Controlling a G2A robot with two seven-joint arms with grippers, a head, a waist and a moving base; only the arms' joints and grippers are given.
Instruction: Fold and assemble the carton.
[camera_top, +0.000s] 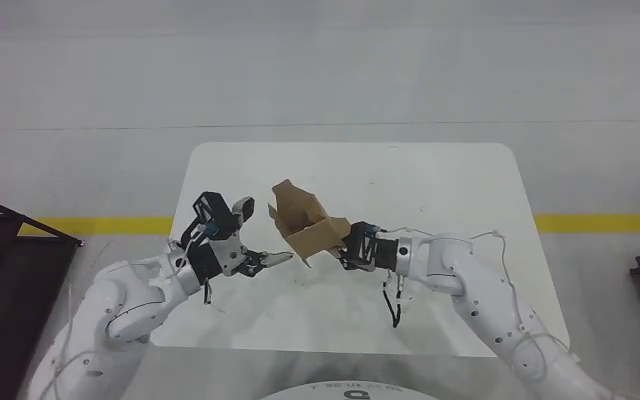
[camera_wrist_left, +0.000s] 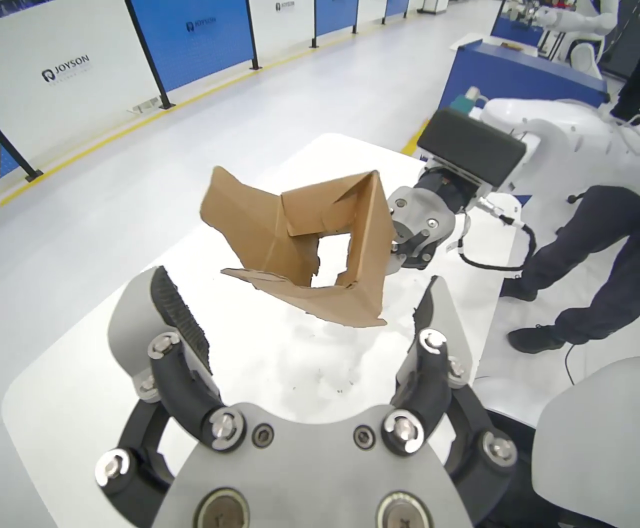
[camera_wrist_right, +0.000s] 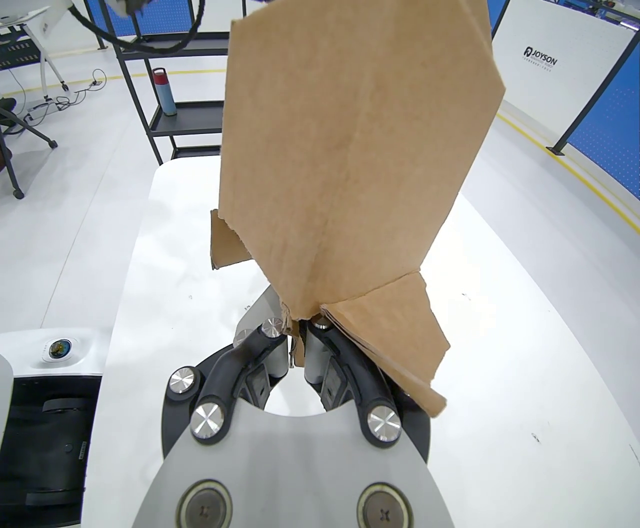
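We are gripping the carton (camera_top: 303, 222) with our right pincer (camera_wrist_right: 297, 327), its jaws pressing together on a lower corner of the brown cardboard where two flaps are meeting. In the top view the carton is sitting just left of the centre of the frame, above the middle of the white surface (camera_top: 450, 200), with the right pincer touching its lower right edge. The carton is only partly folded. In the left wrist view it is standing open towards us as a rough tube, one panel jutting out at the upper left, a torn inner edge showing around the opening, and a loose flap hanging along the bottom. We cannot tell whether that flap is touching the surface. In the right wrist view a broad creased panel is rising from the jaws to the top of the frame, with a smaller flap folding down to the lower right. Our left pincer (camera_wrist_left: 297, 277) is hanging wide open and holding nothing. In the top view it is at the lower left of the carton, pointing towards it, with its tip just beside the nearest cardboard edge.
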